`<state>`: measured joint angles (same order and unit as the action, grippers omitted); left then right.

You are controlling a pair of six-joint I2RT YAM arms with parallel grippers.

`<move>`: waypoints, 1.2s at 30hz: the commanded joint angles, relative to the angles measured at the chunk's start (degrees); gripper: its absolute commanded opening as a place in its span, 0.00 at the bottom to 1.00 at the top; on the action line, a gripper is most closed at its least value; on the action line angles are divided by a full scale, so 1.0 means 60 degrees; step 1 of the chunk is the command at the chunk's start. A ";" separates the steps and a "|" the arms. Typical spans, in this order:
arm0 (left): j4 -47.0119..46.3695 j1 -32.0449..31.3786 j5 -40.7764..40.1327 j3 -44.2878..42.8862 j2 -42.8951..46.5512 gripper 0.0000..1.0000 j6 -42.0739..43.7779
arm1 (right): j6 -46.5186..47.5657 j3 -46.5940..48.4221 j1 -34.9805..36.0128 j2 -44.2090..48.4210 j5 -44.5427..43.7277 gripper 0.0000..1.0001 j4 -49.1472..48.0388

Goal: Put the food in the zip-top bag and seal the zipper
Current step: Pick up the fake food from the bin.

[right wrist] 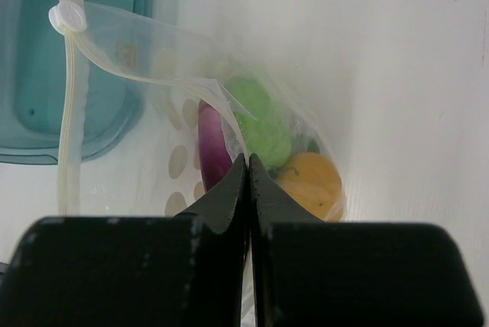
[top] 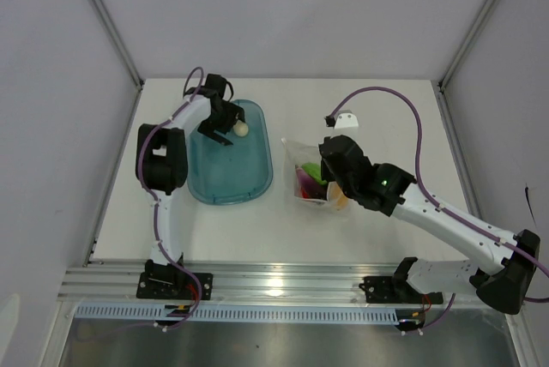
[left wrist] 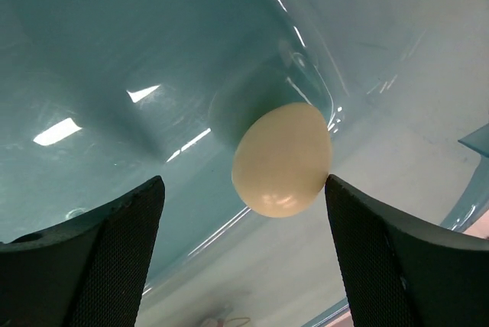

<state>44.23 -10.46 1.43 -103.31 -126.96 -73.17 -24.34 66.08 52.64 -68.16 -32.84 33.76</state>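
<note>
Nearly there: your right jaws pinch the zip-top bag [right wrist: 176,113], several foods [right wrist: 260,124] inside, your left jaws gape around the white ball [left wrist: 281,160] in the tub [top: 227,183], and the zipper [right wrist: 69,151] is unsealed.

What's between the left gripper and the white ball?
Nothing but bare teal tub floor: the left wrist view shows the white ball lying between the open fingers of the left gripper.

My left claw [left wrist: 243,188] is black with a fine mesh pattern; between its tips sits a cream-white ball [left wrist: 283,160] on a glossy teal tub [left wrist: 114,52]. Ahead of my black right claw [right wrist: 248,165], the bag [right wrist: 177,160] is clear with white dots, holding a purple piece [right wrist: 212,147], a light green piece [right wrist: 260,119] and a yellow-orange piece [right wrist: 309,179]. The table [right wrist: 397,52] is white.
</note>
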 commanded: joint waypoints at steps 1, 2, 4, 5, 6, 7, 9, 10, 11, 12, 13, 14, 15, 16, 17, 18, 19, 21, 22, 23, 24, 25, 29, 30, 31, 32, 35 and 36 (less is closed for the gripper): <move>0.0552 0.0059 -0.0692 -0.0724 0.0286 0.87 -0.0140 | -0.0016 -0.0057 -0.0043 0.0169 -0.0064 0.00 -0.0368; 0.0757 0.0030 -0.0751 -0.0915 0.0227 0.87 -0.0096 | -0.0016 -0.0057 -0.0043 0.0169 -0.0049 0.00 -0.0382; 0.0832 0.0000 -0.0824 -0.1136 0.0066 0.87 0.0006 | -0.0016 -0.0072 -0.0043 0.0169 -0.0064 0.00 -0.0382; 0.0788 -0.0029 -0.0825 -0.1151 0.0008 0.86 0.0021 | -0.0001 -0.0072 -0.0043 0.0183 -0.0078 0.00 -0.0397; 0.0788 -0.0058 -0.0810 -0.1224 -0.0037 0.85 0.0065 | -0.0001 -0.0057 -0.0058 0.0183 -0.0078 0.00 -0.0382; 0.0759 -0.0073 -0.0737 -0.1268 -0.0124 0.85 0.0094 | 0.0013 -0.0086 -0.0058 0.0183 -0.0107 0.00 -0.0382; 0.0453 -0.0103 -0.0635 -0.1341 -0.0198 0.79 0.0328 | -0.0001 -0.0101 -0.0058 0.0184 -0.0122 0.00 -0.0382; 0.0509 -0.0132 -0.0634 -0.1400 -0.0271 0.79 0.0358 | -0.0001 -0.0115 -0.0072 0.0198 -0.0137 0.00 -0.0368; 0.0611 -0.0175 -0.0707 -0.1603 -0.0387 0.79 0.0358 | -0.0016 -0.0101 -0.0073 0.0213 -0.0137 0.00 -0.0368; 0.0743 -0.0176 -0.0736 -0.1663 -0.0432 0.79 0.0387 | -0.0016 -0.0115 -0.0073 0.0227 -0.0137 0.00 -0.0353; 0.0744 -0.0205 -0.0751 -0.1751 -0.0476 0.79 0.0431 | -0.0001 -0.0116 -0.0073 0.0227 -0.0152 0.00 -0.0338; 0.0787 -0.0220 -0.0780 -0.1737 -0.0491 0.79 0.0446 | -0.0001 -0.0130 -0.0073 0.0242 -0.0152 0.00 -0.0338; 0.0831 -0.0220 -0.0795 -0.1737 -0.0491 0.79 0.0475 | -0.0016 -0.0145 -0.0087 0.0285 -0.0166 0.00 -0.0353; 0.0832 -0.0234 -0.0824 -0.1694 -0.0491 0.79 0.0505 | -0.0001 -0.0174 -0.0102 0.0286 -0.0152 0.00 -0.0367; 0.0817 -0.0249 -0.0854 -0.1708 -0.0491 0.79 0.0563 | 0.0013 -0.0189 -0.0116 0.0300 -0.0137 0.00 -0.0368; 0.0846 -0.0264 -0.0883 -0.1679 -0.0506 0.79 0.0636 | -0.0001 -0.0189 -0.0117 0.0286 -0.0152 0.00 -0.0397; 0.0803 -0.0307 -0.0883 -0.1693 -0.0520 0.79 0.0695 | -0.0001 -0.0203 -0.0117 0.0286 -0.0137 0.00 -0.0397; 0.0817 -0.0337 -0.0912 -0.1780 -0.0622 0.79 0.0899 | -0.0001 -0.0218 -0.0131 0.0271 -0.0093 0.00 -0.0470; 0.0817 -0.0395 -0.0883 -0.1810 -0.0666 0.79 0.0973 | 0.0013 -0.0218 -0.0131 0.0271 -0.0093 0.00 -0.0485; 0.0817 -0.0425 -0.0883 -0.1912 -0.0725 0.79 0.1046 | -0.0001 -0.0233 -0.0146 0.0257 -0.0079 0.00 -0.0485; 0.0846 -0.0454 -0.0854 -0.2000 -0.0812 0.79 0.1177 | 0.0013 -0.0233 -0.0146 0.0242 -0.0078 0.00 -0.0485; 0.0832 -0.0541 -0.0839 -0.2059 -0.0871 0.79 0.1295 | 0.0013 -0.0233 -0.0146 0.0256 -0.0078 0.00 -0.0485; 0.0934 -0.0761 -0.0956 -0.2469 -0.1106 0.79 0.1706 | 0.0028 -0.0247 -0.0160 0.0300 -0.0108 0.00 -0.0470; 0.0876 -0.0791 -0.0942 -0.2441 -0.1150 0.79 0.1735 | 0.0028 -0.0262 -0.0189 0.0315 -0.0122 0.00 -0.0485; 0.0803 -0.0806 -0.0782 -0.2411 -0.1208 0.79 0.1750 | 0.0042 -0.0277 -0.0204 0.0330 -0.0108 0.00 -0.0485; 0.0803 -0.0820 -0.0752 -0.2397 -0.1252 0.79 0.1765 | 0.0028 -0.0277 -0.0204 0.0330 -0.0093 0.00 -0.0470; 0.1022 -0.0820 -0.0926 -0.2397 -0.1311 0.80 0.1663 | 0.0057 -0.0262 -0.0234 0.0359 -0.0078 0.00 -0.0470; 0.1008 -0.0820 -0.0956 -0.2295 -0.1297 0.80 0.1662 | 0.0043 -0.0262 -0.0248 0.0345 -0.0049 0.00 -0.0485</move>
<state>49.32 -15.44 -2.90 -115.57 -134.28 -64.34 -24.32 64.51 51.51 -67.61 -32.47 32.34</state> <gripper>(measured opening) 0.798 0.006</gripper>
